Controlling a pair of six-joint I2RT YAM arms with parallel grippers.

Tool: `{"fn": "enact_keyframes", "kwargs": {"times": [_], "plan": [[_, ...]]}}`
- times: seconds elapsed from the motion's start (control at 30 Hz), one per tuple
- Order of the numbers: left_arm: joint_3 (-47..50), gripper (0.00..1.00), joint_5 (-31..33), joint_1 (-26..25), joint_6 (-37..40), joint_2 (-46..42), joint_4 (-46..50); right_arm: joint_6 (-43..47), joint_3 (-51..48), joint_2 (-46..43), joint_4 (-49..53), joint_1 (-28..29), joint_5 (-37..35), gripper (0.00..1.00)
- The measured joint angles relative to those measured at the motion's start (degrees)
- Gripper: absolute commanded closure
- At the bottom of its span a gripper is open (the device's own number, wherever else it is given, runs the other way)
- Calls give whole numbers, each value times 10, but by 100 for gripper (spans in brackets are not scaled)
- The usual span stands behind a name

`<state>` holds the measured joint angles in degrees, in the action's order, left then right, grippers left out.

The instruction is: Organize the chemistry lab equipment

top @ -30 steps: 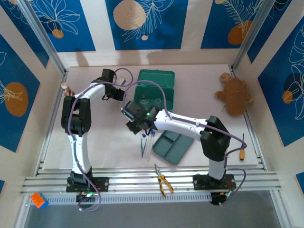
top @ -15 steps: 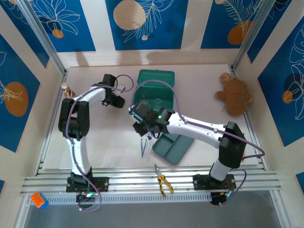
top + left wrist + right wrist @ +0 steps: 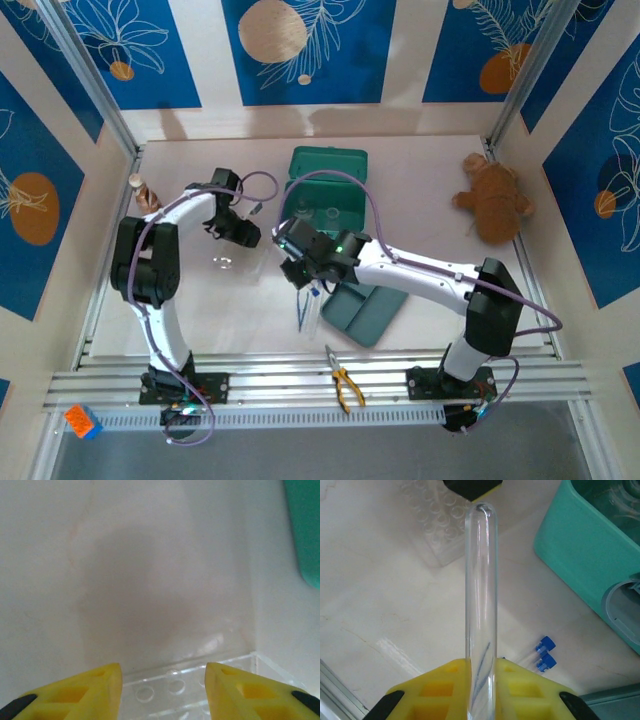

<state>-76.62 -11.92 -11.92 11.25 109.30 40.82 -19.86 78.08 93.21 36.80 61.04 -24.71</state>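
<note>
Roughly mid-job, by my reckoning; I see nothing racked yet.

Top external. The right gripper (image 3: 297,268) reaches over the middle of the table (image 3: 200,320). It is between the open green case (image 3: 328,160) and the loose tubes (image 3: 305,308), which lie flat just beside the grey-green tray (image 3: 375,312). The left gripper (image 3: 243,236) hangs left of the case. There are faint clear shapes in the case base, possibly flasks, but too small to be sure. Bystanders: pliers (image 3: 343,386) at the near edge, plush toy (image 3: 492,200) far right, screwdriver (image 3: 510,322) near right. None lies between the arms.

Left wrist. The fingers stand part-way apart. The clear tube rack (image 3: 175,690) shows between them at the bottom of the view, and the holes seen are empty. I cannot tell whether the pads pinch it or merely hover over it. A corner of the case shows at upper right.

Right wrist. The jaws are clamped on one test tube (image 3: 481,580), rounded end pointing forward at the rack on the table ahead. A black-and-yellow fingertip (image 3: 472,486), the left gripper's I judge, sits over the rack's near side. Two blue caps (image 3: 545,652) of the loose tubes lie just right of the grip.

Judgement: one tube is in hand and aimed at the rack. Left to do are seating it, the loose tubes and any flasks.

In the way: that fingertip sits on the tube's line, and the case wall is close on the right. The tube also needs tipping upright over a hole.
</note>
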Motion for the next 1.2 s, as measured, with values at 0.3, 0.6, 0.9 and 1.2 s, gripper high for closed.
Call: {"fn": "enact_keyframes", "kwargs": {"times": [0.3,0.6,0.9,1.2], "plan": [[26,52,-27,3,8,-48,26,0,0,-12,-1,6,0,84],[38,51,-10,96,6,-123,7,-22,0,-12,-1,9,14,85],[72,52,-31,149,12,-114,-4,-33,0,-12,-1,13,27,85],[95,52,-113,149,28,-84,-3,-44,0,-12,-2,13,35,85]]}}
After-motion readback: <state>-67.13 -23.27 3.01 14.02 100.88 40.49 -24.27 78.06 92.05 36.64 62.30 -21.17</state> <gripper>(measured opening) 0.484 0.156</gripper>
